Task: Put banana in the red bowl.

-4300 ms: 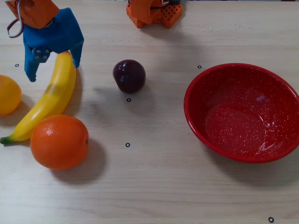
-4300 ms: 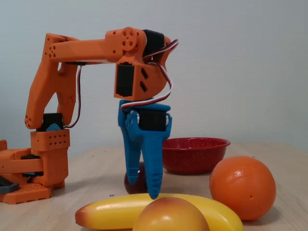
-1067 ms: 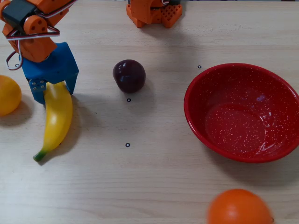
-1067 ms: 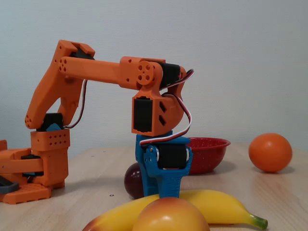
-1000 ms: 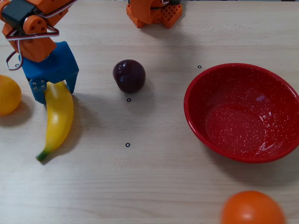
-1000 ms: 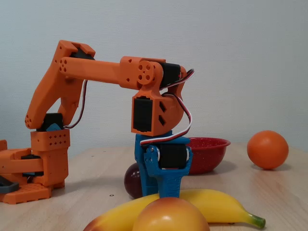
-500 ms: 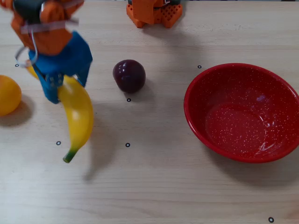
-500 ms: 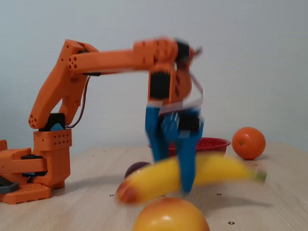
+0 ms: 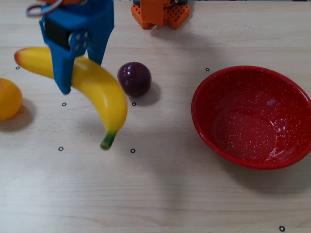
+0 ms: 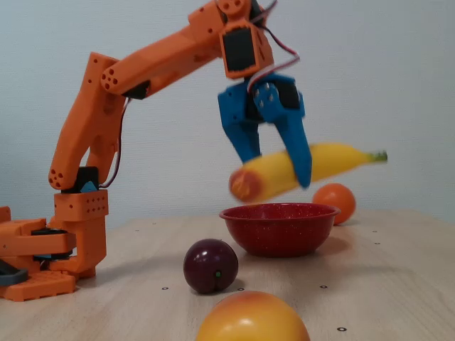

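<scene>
Jaws: blue gripper clamped across the banana near its middle; in the fixed view the two fingers straddle the fruit, one on each side.
Banana: held high off the table, roughly level in the fixed view; reddish end toward the left of the overhead view, green stem toward the bottom centre.
Step in hand: carry, as I judge it. The fruit is lifted and clear of everything on the table, but not yet over the bowl.
Red bowl: large speckled red bowl at the right of the overhead view, well apart from the banana and empty; seen too in the fixed view.
Next move: swing the arm toward the right of the overhead view until the banana is centred above the bowl, lower a little, then let go. The banana looks about as long as the bowl is wide, so a centred drop seems needed, or an end may catch the rim.
Dark plum: just beside the banana in the overhead view, between it and the bowl; at this height it should pass beneath.
Yellow-orange fruit: at the left edge, away from the route.
Orange: visible only in the fixed view, near the bowl; exact spot hard to judge.
Arm base: top centre, clear of the route.
</scene>
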Tool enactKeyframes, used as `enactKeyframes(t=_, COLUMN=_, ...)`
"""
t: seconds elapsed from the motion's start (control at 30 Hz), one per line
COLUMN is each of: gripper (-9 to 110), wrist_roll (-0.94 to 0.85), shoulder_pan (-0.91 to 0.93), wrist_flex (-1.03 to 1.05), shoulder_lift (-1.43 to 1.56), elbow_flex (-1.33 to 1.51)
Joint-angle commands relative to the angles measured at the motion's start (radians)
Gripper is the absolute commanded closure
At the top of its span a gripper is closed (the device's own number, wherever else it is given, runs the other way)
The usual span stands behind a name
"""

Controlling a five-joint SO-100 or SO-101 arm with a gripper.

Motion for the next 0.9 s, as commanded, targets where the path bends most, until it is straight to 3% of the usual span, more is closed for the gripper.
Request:
enactKeyframes(t=0.0, gripper=102, wrist_roll=-0.044, shoulder_pan=-0.048, wrist_flex=0.048, shoulder_lift=0.216, elbow_flex=-0.123)
enactKeyframes(t=0.4, gripper=102, wrist_roll=-0.201, shoulder_pan=-0.236, wrist_flex=0.015, shoulder_lift=0.364, elbow_flex=0.061)
enactKeyframes(t=0.87, gripper=102, wrist_roll=-0.359, shoulder_pan=-0.471, wrist_flex=-0.209, shoulder_lift=0.505, elbow_flex=0.38)
